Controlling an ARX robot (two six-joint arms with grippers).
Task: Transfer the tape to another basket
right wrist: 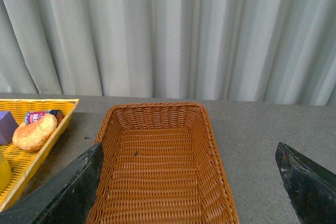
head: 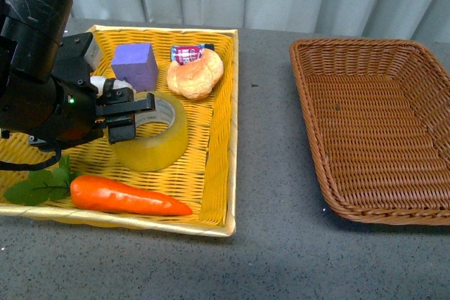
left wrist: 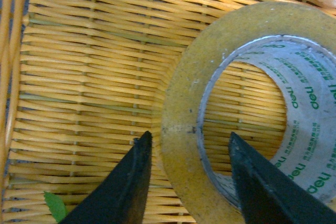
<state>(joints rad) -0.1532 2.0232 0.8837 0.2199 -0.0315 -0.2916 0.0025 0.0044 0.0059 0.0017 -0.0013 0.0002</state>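
Observation:
The tape (head: 151,135) lies flat in the yellow woven tray (head: 214,173), a yellowish roll with a white printed core. My left gripper (head: 130,114) is open and down at the roll. In the left wrist view, one finger is outside the roll and the other inside its hole, so the jaws straddle the tape's wall (left wrist: 181,124) with gaps on both sides. The dark brown basket (head: 309,103) stands empty at the right. My right gripper (right wrist: 189,150) is open and empty, held back short of the near end of the basket (right wrist: 152,107); it is not in the front view.
In the yellow tray there is also a purple cube (head: 135,64), a bread roll (head: 193,75), a small can (head: 188,53), and a carrot (head: 126,198) with green leaves (head: 39,187). A grey tabletop strip (head: 264,138) separates tray and basket. A curtain hangs behind.

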